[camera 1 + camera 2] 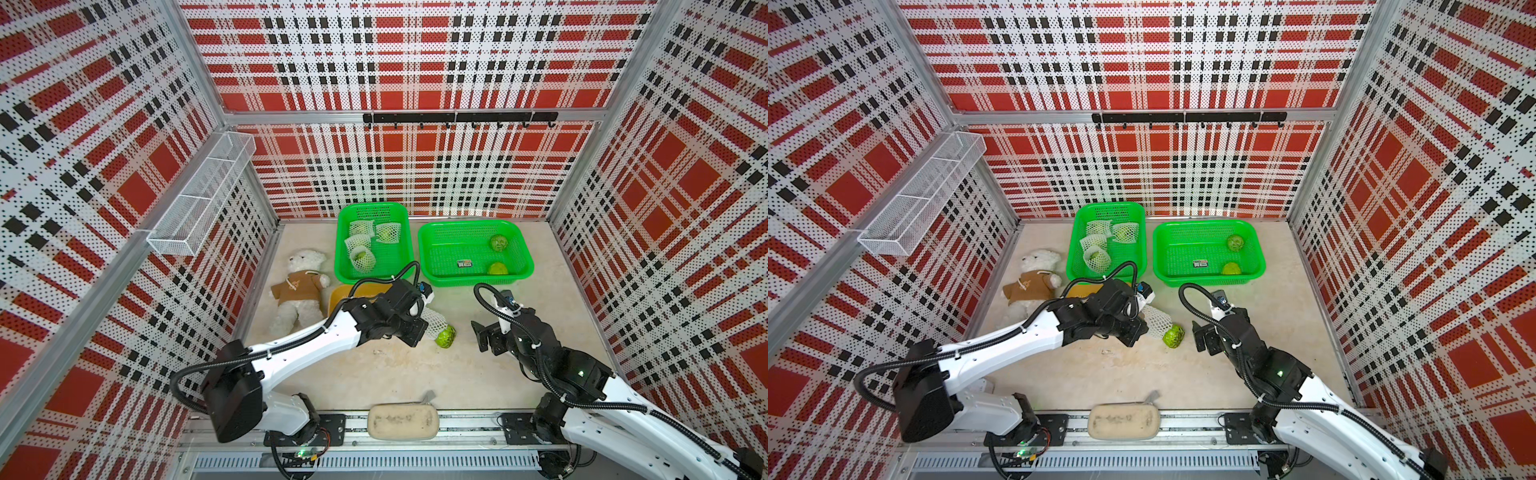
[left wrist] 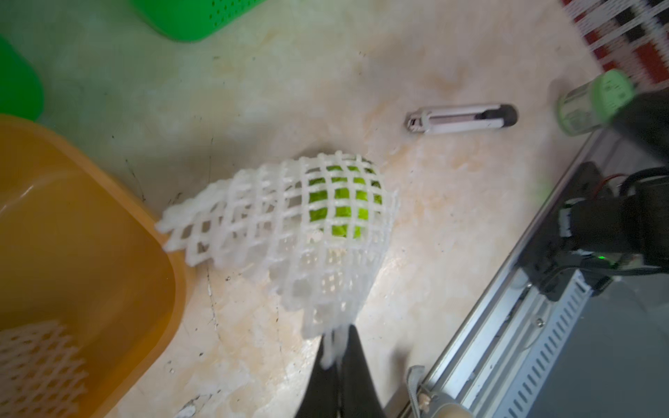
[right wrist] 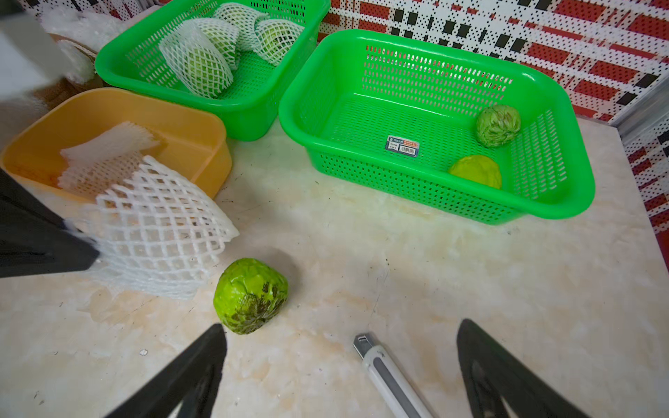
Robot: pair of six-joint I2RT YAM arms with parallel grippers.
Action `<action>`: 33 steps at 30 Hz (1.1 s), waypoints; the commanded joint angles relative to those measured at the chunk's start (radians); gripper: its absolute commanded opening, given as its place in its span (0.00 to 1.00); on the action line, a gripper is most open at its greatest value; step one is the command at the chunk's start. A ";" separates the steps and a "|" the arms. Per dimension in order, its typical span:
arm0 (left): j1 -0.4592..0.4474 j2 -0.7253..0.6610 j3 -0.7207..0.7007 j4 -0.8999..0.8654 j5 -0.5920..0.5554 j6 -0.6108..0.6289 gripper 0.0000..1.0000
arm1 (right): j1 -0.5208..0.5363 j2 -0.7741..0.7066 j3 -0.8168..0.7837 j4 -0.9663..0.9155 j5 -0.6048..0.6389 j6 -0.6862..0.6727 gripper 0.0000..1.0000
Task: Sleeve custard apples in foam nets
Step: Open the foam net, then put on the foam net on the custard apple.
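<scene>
Left gripper (image 2: 335, 349) pinches foam net (image 2: 289, 224); one basket (image 3: 398, 184) holds two custard apples (image 3: 497, 125).

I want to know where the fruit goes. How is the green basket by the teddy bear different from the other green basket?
The bear-side basket holds wrapped fruits in white nets; the other basket holds two bare fruits. The other basket has a sticker on its floor; the bear-side basket shows none. The bear-side basket runs front to back; the other basket runs side to side. Both are bright green with holes.
</scene>
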 commanded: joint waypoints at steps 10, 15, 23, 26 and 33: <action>-0.070 0.184 0.172 -0.101 -0.005 0.049 0.00 | -0.009 0.003 -0.075 0.120 -0.008 -0.015 1.00; -0.087 0.264 0.236 -0.132 0.000 0.051 0.00 | -0.012 -0.030 -0.151 0.235 -0.070 -0.034 1.00; -0.097 0.358 0.363 -0.208 0.033 0.082 0.00 | -0.010 -0.099 -0.296 0.397 -0.237 -0.012 1.00; -0.105 0.353 0.376 -0.214 0.083 0.104 0.00 | -0.010 -0.107 -0.346 0.432 -0.227 0.036 1.00; -0.007 0.358 0.338 -0.257 0.024 0.073 0.00 | -0.010 -0.104 -0.360 0.434 -0.188 0.070 1.00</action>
